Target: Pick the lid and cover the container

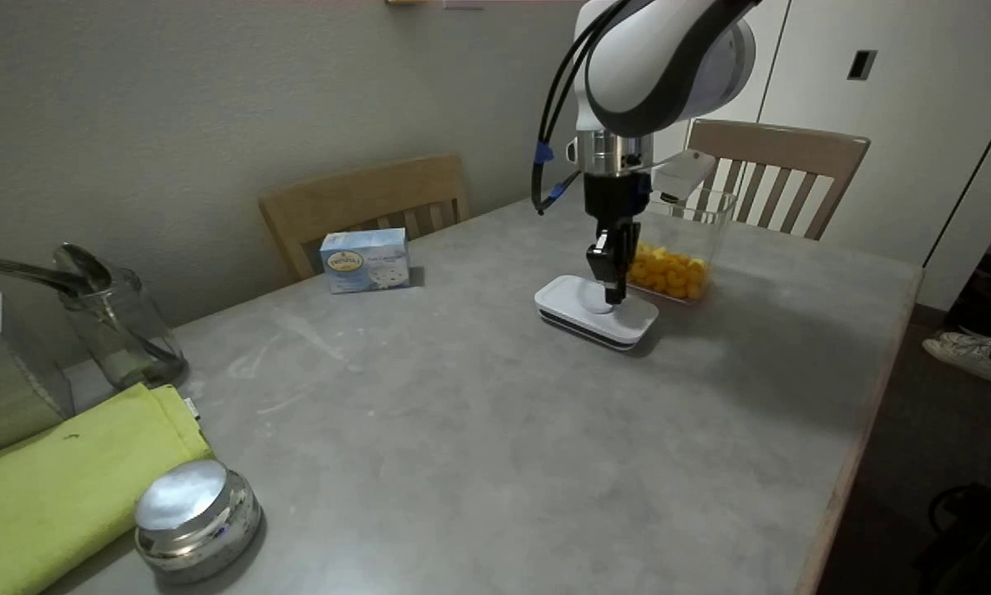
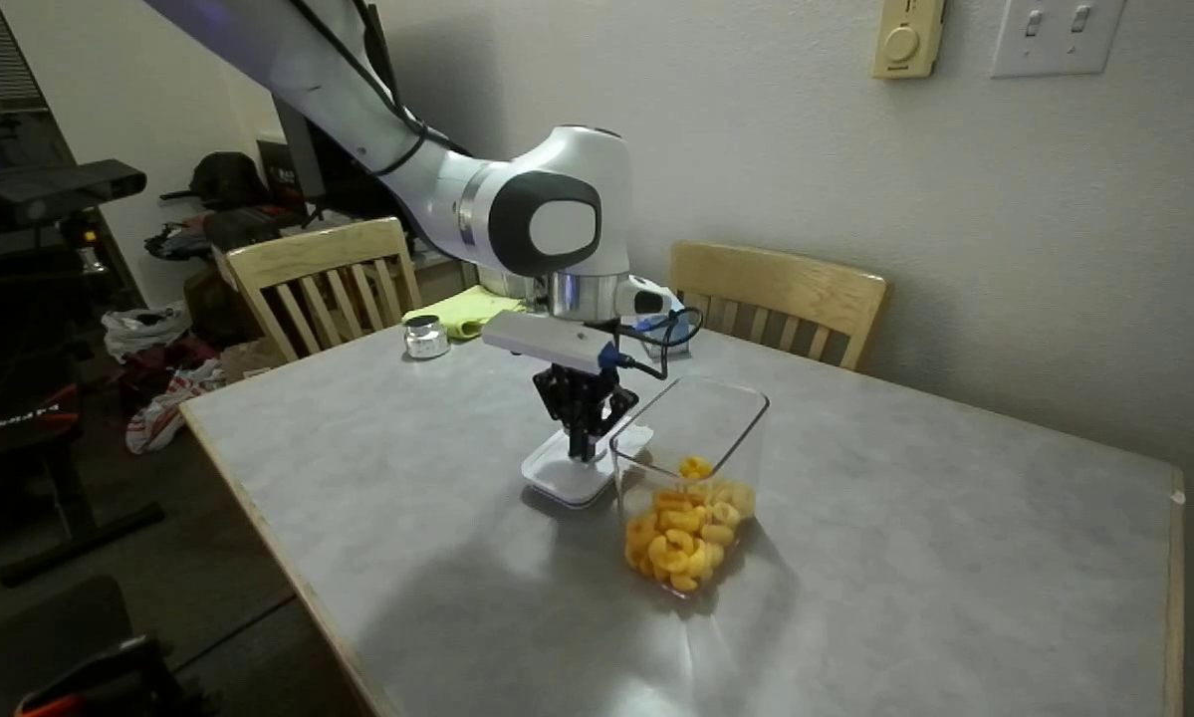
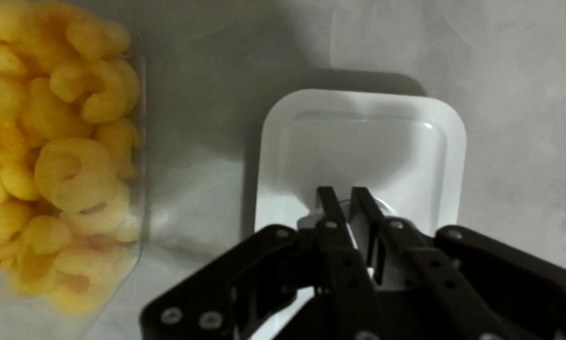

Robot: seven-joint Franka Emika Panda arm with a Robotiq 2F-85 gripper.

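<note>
In the wrist view the lid (image 3: 358, 151) lies on the counter (image 3: 198, 141), about three o'clock from the container (image 3: 32, 310), long axis roughly twelve-to-six. In both exterior views the wrist (image 2: 585, 297) points to six; fingers (image 3: 329, 205) nearly closed at the lid's middle.

The grey bench (image 1: 495, 463) has a smooth, satin top and a wood-toned rim; on it are a glossy white rounded-rectangular plastic lid (image 3: 358, 146) and a shiny clear rectangular plastic container (image 2: 742, 443). Near one edge, a mirror-bright round silver metal canister (image 1: 197, 519) sits just beside matt lime-yellow folded cloth (image 1: 73, 487). Along the wall-side edge stand a white-and-blue printed cardboard box (image 1: 367, 263) and a varnished wooden chair (image 1: 363, 198).
</note>
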